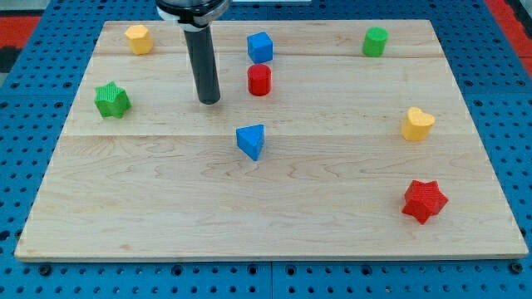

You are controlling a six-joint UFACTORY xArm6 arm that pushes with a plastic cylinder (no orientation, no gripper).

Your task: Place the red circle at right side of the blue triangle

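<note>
The red circle [259, 80] is a short red cylinder standing in the upper middle of the wooden board [274, 216]. The blue triangle [251, 140] lies below it, near the board's centre, apart from it. My tip [209, 100] is the lower end of the dark rod and rests on the board to the left of the red circle, with a gap between them. The tip is above and to the left of the blue triangle.
A blue cube [260, 46] sits just above the red circle. A yellow block [139, 38] is at top left, a green star [111, 100] at left, a green cylinder [375, 41] at top right, a yellow heart [417, 124] at right, a red star [425, 200] at bottom right.
</note>
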